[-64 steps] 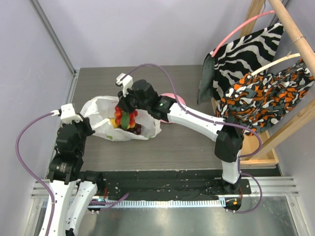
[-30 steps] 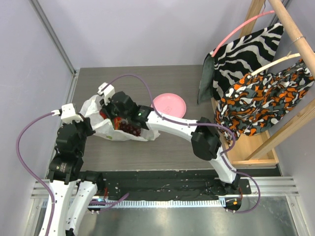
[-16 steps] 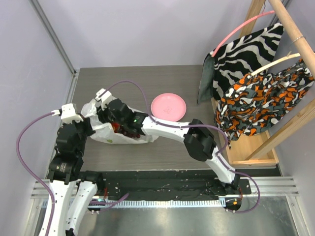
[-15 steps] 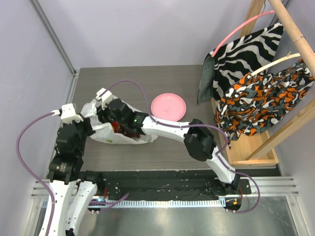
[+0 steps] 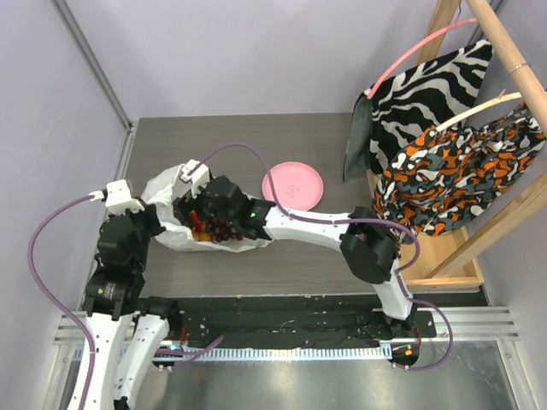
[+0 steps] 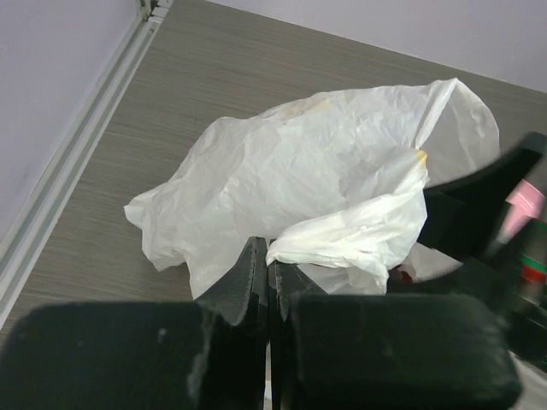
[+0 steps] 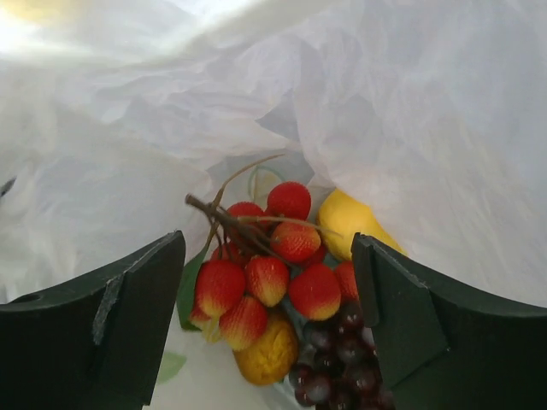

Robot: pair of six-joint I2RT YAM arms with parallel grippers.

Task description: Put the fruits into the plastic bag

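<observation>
The white plastic bag (image 5: pixel 171 190) lies crumpled at the table's left. My left gripper (image 6: pixel 267 249) is shut on a fold of the plastic bag (image 6: pixel 316 162) at its near edge. My right gripper (image 7: pixel 267 248) reaches into the bag's mouth and stands open, holding nothing. Between and just beyond its fingers, the fruits rest on the bag's floor: a red cluster on a stem (image 7: pixel 265 273), a yellow lemon (image 7: pixel 346 218), an orange fruit (image 7: pixel 269 350) and dark purple grapes (image 7: pixel 342 363). From above, the fruits (image 5: pixel 215 229) show through the bag's opening beside the right gripper (image 5: pixel 198 212).
A round pink plate (image 5: pixel 293 184) lies just right of the bag. At the right stands a wooden rack (image 5: pixel 444 256) hung with a zebra-striped cloth (image 5: pixel 410 94) and an orange patterned cloth (image 5: pixel 461 171). A grey wall rail (image 5: pixel 128 145) runs along the left.
My right gripper has opened inside the bag and let go of the red fruit cluster, which now lies with the others. It has drawn back a little to the right. The left gripper keeps its hold.
</observation>
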